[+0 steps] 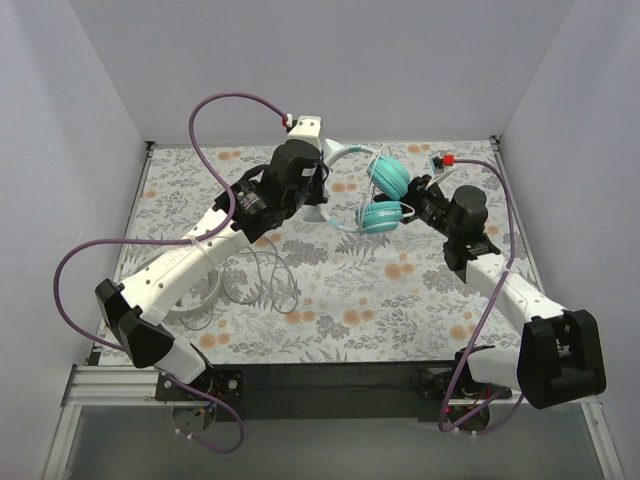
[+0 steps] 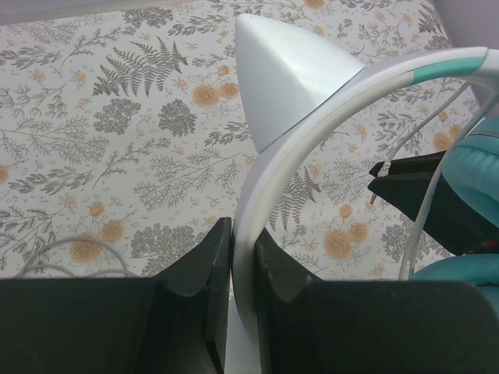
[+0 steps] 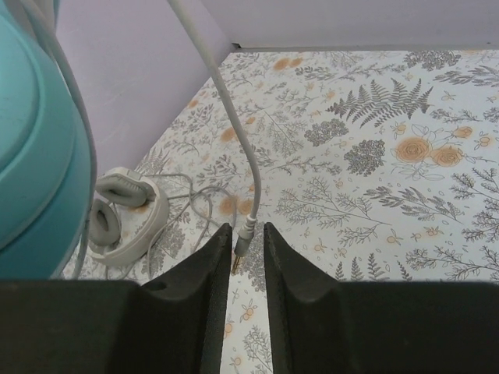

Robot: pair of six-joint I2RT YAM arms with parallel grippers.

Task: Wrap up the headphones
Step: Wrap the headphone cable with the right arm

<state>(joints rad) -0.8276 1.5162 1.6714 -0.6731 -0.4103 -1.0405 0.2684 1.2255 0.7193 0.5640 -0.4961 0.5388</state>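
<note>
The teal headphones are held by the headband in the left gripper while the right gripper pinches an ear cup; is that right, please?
Not quite: the right gripper is closing on the cable's plug, not an ear cup, as the right wrist view shows. The left gripper holds the headband.

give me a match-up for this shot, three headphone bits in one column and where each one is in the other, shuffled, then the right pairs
Things
1. pale headband of the teal-cupped headphones
2. small metal plug on the thin pale cable
3. white-grey over-ear headphones

Places
A. lying on the floral table
B. between the fingers of the right gripper
C. clamped in the left gripper

Pairs: 1-C; 2-B; 3-A
</note>
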